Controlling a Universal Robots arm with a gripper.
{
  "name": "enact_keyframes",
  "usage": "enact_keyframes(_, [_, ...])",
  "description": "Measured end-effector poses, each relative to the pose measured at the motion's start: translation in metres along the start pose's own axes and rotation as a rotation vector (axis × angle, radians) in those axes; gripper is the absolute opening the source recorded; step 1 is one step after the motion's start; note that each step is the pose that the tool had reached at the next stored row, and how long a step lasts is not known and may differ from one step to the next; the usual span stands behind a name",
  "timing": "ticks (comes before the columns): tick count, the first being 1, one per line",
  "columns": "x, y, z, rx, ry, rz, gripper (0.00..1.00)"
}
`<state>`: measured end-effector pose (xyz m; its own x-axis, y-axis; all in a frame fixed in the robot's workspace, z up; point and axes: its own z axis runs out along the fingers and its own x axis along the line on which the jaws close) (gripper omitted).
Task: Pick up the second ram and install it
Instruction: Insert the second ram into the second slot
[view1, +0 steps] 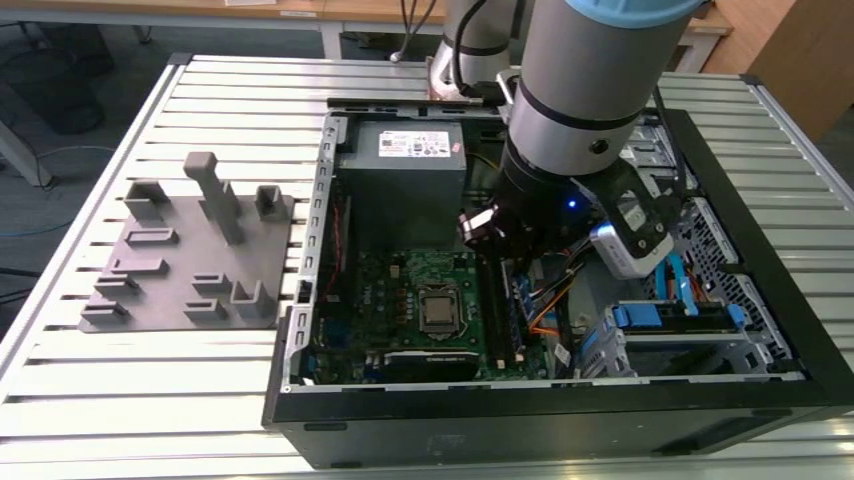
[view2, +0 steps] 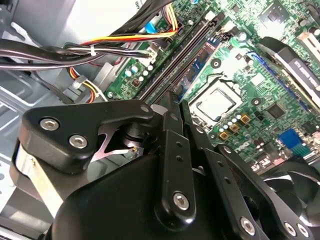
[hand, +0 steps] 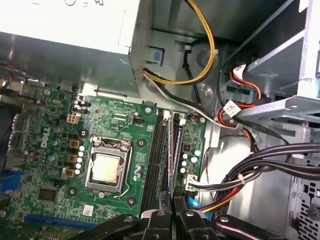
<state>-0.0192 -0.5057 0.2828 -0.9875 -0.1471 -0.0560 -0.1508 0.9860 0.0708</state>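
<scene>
The second ram (hand: 172, 150) is a thin dark blue-green stick standing on edge. It lies along the long black slot rails (hand: 159, 160) next to the silver CPU socket (hand: 107, 167) on the green motherboard (view1: 400, 280). My gripper (hand: 172, 214) is shut on the near end of the stick, one black finger on each side. In the second wrist view the ram (view2: 197, 67) runs away from the fingertips of the gripper (view2: 174, 102) along the rails. I cannot tell whether it is pressed fully into a slot. In the exterior view the gripper (view1: 497, 240) hangs low inside the open computer case.
A grey power supply (view1: 400, 160) sits at the back of the case (view1: 534, 410). Bundled cables (hand: 250, 170) cross close beside the slots. A drive cage with blue parts (view1: 667, 315) is on the exterior view's right. A grey fixture plate (view1: 187, 250) lies outside the case on the slatted table.
</scene>
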Motion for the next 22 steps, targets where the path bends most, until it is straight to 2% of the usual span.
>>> enact_keyframes(22, [0.0,0.0,0.0003,0.0091,-0.0095,0.135,0.14])
